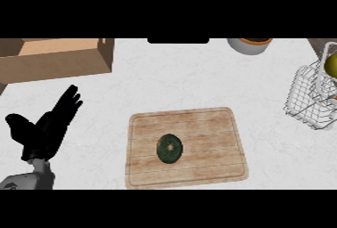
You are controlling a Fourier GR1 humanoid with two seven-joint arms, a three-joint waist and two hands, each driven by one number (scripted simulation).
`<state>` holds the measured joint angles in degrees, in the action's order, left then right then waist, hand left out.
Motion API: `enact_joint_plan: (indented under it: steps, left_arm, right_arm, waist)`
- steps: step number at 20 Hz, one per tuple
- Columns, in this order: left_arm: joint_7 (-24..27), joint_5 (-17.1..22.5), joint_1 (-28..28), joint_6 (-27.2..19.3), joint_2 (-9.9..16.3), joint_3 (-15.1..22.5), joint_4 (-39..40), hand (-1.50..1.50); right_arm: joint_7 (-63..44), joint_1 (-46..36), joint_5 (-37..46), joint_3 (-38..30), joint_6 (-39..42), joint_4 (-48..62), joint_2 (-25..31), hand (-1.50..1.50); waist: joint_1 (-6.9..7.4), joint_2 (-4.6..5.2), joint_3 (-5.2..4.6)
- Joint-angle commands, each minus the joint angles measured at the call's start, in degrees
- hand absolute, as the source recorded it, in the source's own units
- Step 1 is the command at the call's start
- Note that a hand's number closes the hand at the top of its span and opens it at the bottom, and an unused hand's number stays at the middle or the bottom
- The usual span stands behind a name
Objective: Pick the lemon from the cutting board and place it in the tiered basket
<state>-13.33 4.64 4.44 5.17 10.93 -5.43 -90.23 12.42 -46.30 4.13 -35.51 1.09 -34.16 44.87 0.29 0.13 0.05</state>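
We are looking steeply down at a pale worktop (197,75). Our left hand (46,127) is resting at the view's left edge, fingers (67,103) straight and released, pointing up and away from us, grasping nothing. Our right hand is not showing anywhere.

A wooden cutting board (217,133) is lying on the worktop in front of us, right of the left hand and apart from it. On the board, slightly left of its middle, a dark green round fruit (169,148) with a pale spot at its centre is sitting; it is looking green rather than yellow, so we are calling it only a fruit where the task names a lemon.

At the right edge a white wire tiered basket (309,102) is standing, well apart from the board. A yellow-green rounded thing (331,65) is showing in its upper part, cut off by the frame.

An open cardboard box (56,60) is sitting at the upper left. A white bowl-like vessel with an orange inside (250,44) is showing at the top edge, right of a dark flat shape (178,40).
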Motion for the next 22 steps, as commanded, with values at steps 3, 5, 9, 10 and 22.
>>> enact_joint_plan:
  steps: [3,5,9,10,22]
  left_arm:
    - [1.65,-0.27,-0.73,-0.46,-1.41,0.26,0.32,0.00]
    - [0.19,0.27,-0.54,1.14,0.11,0.16,-0.35,0.00]
    - [-0.32,-0.39,0.81,-0.16,-0.64,0.21,-0.01,0.00]
    - [-0.74,1.19,1.55,1.13,1.45,-1.96,0.15,0.00]
    - [-0.48,2.37,-0.16,2.51,1.07,-2.01,-0.28,0.00]
  right_arm:
    - [2.40,3.68,-5.89,-7.97,1.70,3.91,8.15,-1.50]
    - [1.66,1.23,-5.79,-9.33,1.03,8.91,13.00,-1.50]
    - [0.88,4.93,-8.15,-12.52,5.13,12.59,20.05,-1.50]
    - [1.76,7.20,-9.14,-14.02,6.66,13.75,21.42,-1.50]
    - [8.93,19.43,-12.71,-19.66,19.04,22.05,32.45,-1.50]
  waist:
    - [-0.13,0.05,0.03]
    - [0.96,0.45,0.11]
    - [0.31,0.38,0.12]
    - [0.04,0.36,0.15]
    - [0.10,0.43,0.41]
